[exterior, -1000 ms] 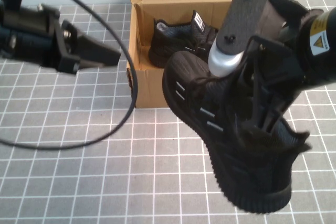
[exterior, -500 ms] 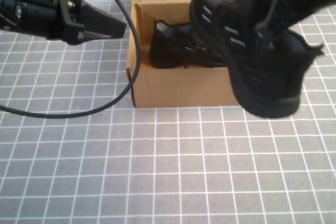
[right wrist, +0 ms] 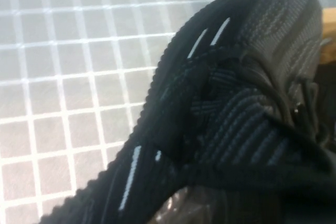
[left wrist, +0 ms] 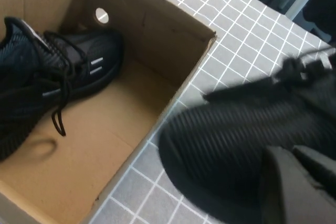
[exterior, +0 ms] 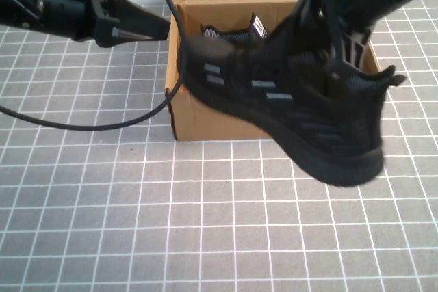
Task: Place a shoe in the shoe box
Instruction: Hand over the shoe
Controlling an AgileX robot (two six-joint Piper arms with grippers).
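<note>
The worktop [exterior: 102, 223] is covered by a grey mat with a white grid. At its far side stands the shoe box [exterior: 205, 117], brown cardboard, open at the top, with its lid flap standing up behind. Inside the box lies a second shoe [left wrist: 37, 82], black with loose laces, resting on the cardboard floor toward one end, and its tongue tab with white bars shows above the front wall in the high view. The shoe [exterior: 301, 111] is off the worktop, hanging in the air in front of the box and over its front wall, toe toward the left and heel lower at the right, its white dashes facing the camera. The right gripper [exterior: 345, 49] comes down from the upper right and is closed on the shoe at its opening near the heel. The left gripper [exterior: 140, 27] hangs above the worktop just left of the box, closed and empty, pointing toward the box's left wall, with a black cable [exterior: 137, 117] looping below it.
</note>
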